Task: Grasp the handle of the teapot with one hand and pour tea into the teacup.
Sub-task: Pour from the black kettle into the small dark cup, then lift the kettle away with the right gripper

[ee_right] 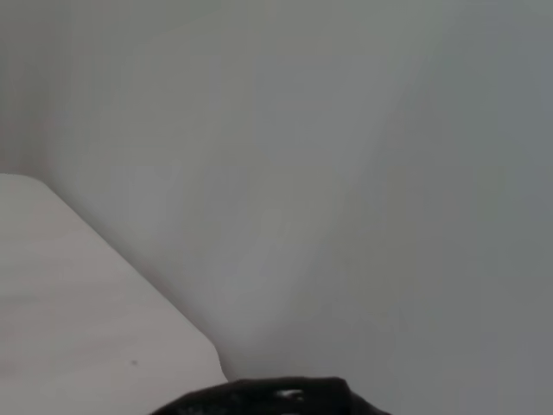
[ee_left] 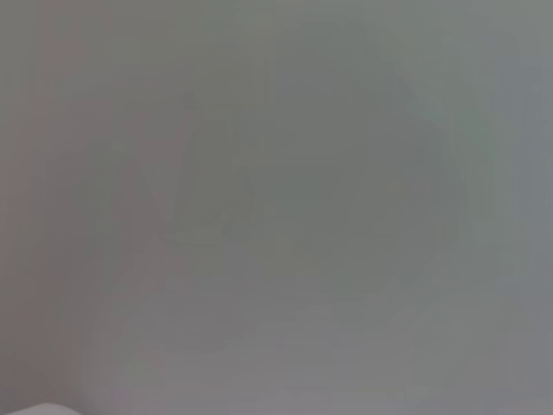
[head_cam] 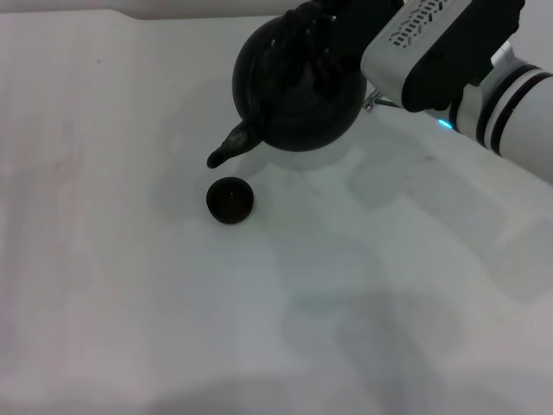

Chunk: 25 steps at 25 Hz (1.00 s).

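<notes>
The matte-black teapot (head_cam: 294, 95) hangs above the white table, tilted with its short spout (head_cam: 229, 147) pointing down and to the left. The spout tip is just above and slightly left of the tiny dark teacup (head_cam: 230, 201), which stands on the table. My right gripper (head_cam: 333, 30) comes in from the upper right and is shut on the arched handle (head_cam: 289, 39) at the pot's top. A black edge of the pot (ee_right: 268, 399) shows in the right wrist view. I see no liquid stream. My left gripper is out of view.
The white table (head_cam: 130, 303) spreads to the left and front of the cup. My right arm's white and black housing (head_cam: 449, 52) fills the upper right. The left wrist view shows only a plain grey surface (ee_left: 276, 207).
</notes>
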Motion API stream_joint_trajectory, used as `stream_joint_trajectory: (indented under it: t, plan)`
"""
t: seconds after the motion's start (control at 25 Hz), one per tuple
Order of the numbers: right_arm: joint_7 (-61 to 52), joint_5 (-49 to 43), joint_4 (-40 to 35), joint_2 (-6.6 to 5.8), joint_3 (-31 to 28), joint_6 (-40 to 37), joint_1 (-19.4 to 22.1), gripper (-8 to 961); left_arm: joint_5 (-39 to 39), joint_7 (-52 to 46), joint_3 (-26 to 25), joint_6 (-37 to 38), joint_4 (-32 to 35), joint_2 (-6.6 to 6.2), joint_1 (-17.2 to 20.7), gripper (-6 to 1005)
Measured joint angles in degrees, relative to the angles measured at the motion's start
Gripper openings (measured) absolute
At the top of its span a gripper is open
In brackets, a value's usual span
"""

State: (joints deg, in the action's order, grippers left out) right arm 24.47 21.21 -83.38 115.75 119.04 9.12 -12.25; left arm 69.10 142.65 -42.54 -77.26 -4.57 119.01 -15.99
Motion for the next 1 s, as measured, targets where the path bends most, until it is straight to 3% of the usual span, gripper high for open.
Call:
stream_joint_trajectory:
  t: [1.0]
  plan:
    - [0.1,-5.9,3.6,-0.04,3.0,-7.6,0.3,130,0.2,0.0,0.0,0.0,-0.1,0.00,-0.1,830]
